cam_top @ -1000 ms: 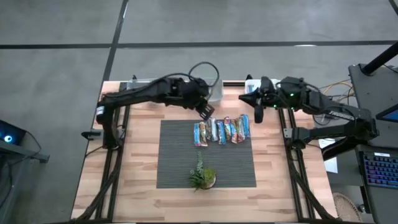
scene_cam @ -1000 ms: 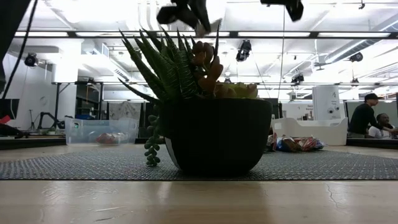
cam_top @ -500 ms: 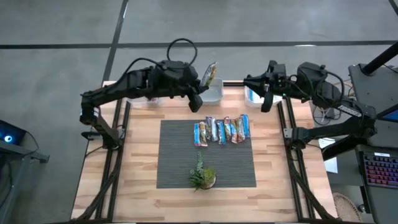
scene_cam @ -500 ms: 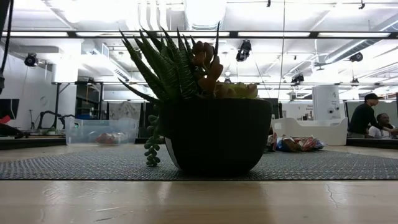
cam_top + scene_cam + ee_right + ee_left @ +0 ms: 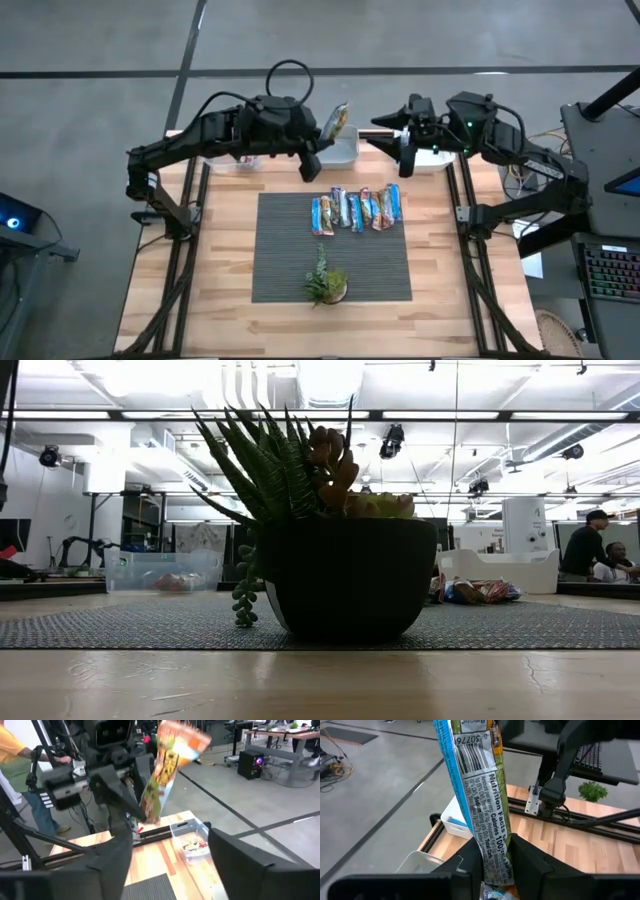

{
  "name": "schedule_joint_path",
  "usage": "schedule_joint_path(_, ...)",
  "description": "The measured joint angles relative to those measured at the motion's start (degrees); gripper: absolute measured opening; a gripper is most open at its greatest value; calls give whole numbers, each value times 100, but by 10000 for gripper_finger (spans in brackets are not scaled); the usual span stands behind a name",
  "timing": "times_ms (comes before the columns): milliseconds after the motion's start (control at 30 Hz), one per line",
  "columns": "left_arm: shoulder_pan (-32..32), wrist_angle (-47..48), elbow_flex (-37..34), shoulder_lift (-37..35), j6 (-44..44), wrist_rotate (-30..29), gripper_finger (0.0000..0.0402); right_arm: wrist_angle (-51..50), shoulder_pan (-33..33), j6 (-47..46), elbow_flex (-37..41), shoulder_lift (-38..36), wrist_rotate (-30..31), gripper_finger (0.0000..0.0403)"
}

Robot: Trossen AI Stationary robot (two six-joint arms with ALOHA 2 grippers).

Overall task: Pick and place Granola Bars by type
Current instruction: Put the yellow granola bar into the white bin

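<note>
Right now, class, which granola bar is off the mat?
The granola bar clamped upright in the left pincer, raised near the clear bin; the other bars lie in a row on the mat.

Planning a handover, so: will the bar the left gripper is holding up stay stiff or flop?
Probably fairly stiff: the bar stands nearly upright above the left gripper, which pinches only its lower end. Its glossy wrapper looks slippery, so it may slide. It seems light, since that small end pinch carries it.

- Our right gripper (image 5: 167, 857) has its fingers spread wide.
- Our left gripper (image 5: 131, 802) pinches a granola bar (image 5: 167, 767) upright.
- A clear bin (image 5: 192, 839) holds wrapped bars.
- A person (image 5: 22, 790) stands behind.
</note>
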State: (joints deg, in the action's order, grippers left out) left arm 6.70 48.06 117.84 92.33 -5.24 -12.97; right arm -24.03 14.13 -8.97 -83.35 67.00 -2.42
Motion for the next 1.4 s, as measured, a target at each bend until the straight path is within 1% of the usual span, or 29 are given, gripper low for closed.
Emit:
schedule_joint_path(133,-2,16,-1,-24,130,9,70,15,0,41,-167,97,-49,295)
schedule_joint_path(300,0,-3,-2,-114,250,6,70,35,0,107,-277,114,-65,314)
schedule_joint_path(467,0,-125,-2,-273,384,95,70,69,0,111,-367,109,-65,314)
schedule_joint_path(633,-2,-603,-2,-502,564,513,70,294,0,112,-437,115,-90,307)
schedule_joint_path(733,-1,-819,-2,-623,639,887,70,604,0,110,-450,122,-287,307)
schedule_joint_path(933,0,-1103,-2,-710,754,1348,70,1317,-2,-25,-457,120,-688,313)
schedule_joint_path(1033,0,-1245,-2,-710,804,1585,70,1491,-2,-53,-457,120,-721,313)
schedule_joint_path(1133,-2,-1373,-9,-707,812,1675,70,1512,-2,-132,-457,120,-728,314)
schedule_joint_path(1267,0,-1683,-235,-678,810,1715,70,1541,-2,-158,-457,138,-730,315)
schedule_joint_path(1400,4,-2379,-722,-678,767,1797,70,1547,-2,-204,-457,164,-732,315)
